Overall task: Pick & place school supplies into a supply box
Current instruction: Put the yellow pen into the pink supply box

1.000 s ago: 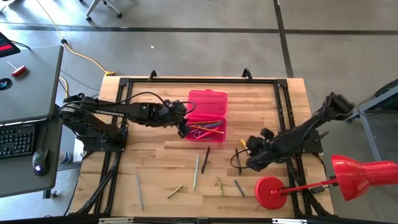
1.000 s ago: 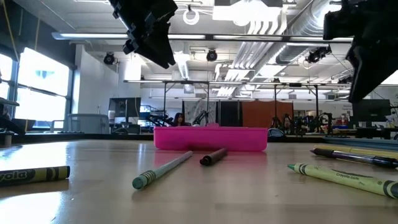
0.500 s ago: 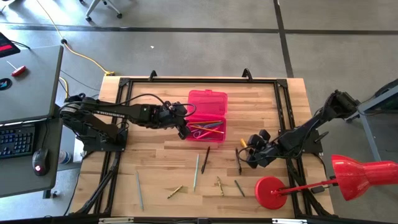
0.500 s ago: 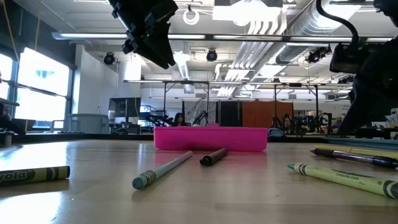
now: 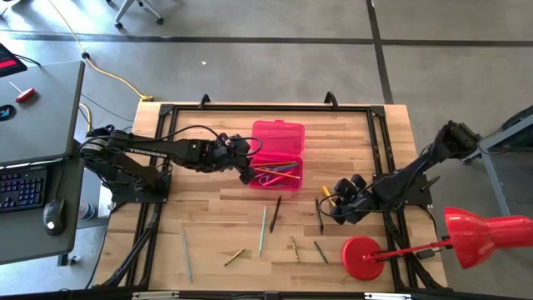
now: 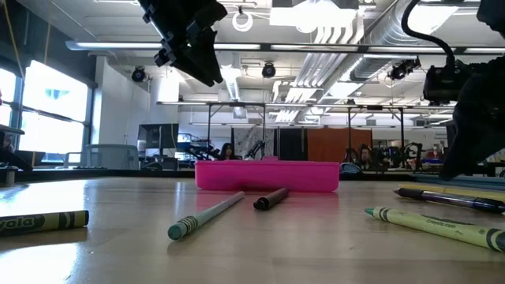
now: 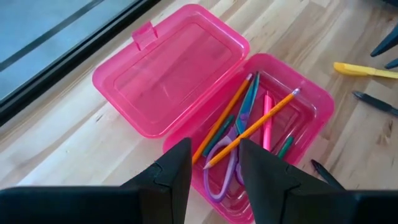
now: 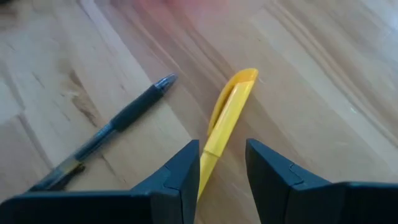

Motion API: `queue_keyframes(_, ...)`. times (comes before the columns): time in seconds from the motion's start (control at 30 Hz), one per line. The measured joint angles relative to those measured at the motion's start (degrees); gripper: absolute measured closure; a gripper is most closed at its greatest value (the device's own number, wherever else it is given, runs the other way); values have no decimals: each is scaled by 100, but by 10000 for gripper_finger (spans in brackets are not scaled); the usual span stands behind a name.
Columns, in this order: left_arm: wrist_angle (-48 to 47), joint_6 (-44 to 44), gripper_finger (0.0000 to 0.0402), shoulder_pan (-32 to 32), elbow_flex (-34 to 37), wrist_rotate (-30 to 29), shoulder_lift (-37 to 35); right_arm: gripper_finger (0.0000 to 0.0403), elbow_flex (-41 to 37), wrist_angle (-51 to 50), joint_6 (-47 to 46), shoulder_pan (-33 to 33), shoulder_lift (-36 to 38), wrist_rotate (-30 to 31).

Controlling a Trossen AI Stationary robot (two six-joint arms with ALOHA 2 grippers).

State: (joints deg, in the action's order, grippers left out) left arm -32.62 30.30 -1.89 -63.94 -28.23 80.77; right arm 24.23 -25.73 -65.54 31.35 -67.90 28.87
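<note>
Several supplies already in the box (image 7: 205,106): two orange pencils, pink pen, green ones, scissors (image 7: 231,163) with purple handles, all lying lengthwise in the tray, lid folded back flat on the counter (image 5: 208,217). Left claw (image 5: 244,172) hovering high above the tray's left end, jaws apart and empty, probably parked there after a drop or waiting its turn. Right claw (image 8: 221,165) low over the counter on the right, jaws parted and straddling the tail of a yellow pen (image 8: 225,118), not yet closed on it; lined up along the pen's length, likely so the pinch lands across the barrel. Dark pen (image 8: 106,134) lying just beside the yellow one, angled away, near enough to be nudged on closing. More strays well apart toward the front edge: crayon (image 6: 43,222), green pencil (image 6: 207,214), dark marker (image 6: 271,197). Red lamp (image 5: 479,233) at the right corner, clear of the reach.
</note>
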Motion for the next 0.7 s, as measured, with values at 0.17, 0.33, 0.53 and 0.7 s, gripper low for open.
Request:
queue_keyframes(0.17,0,1,236,0,0,-107,0,295,0,42,-10,0,-311,-87)
queue_keyframes(0.33,0,2,236,0,-2,-133,0,295,16,335,-9,0,-796,-92)
queue_keyframes(0.53,3,2,236,0,-2,-137,0,296,17,601,3,-8,-1146,91)
queue_keyframes(0.7,9,2,236,0,-2,-138,0,329,22,663,121,-11,-1354,228)
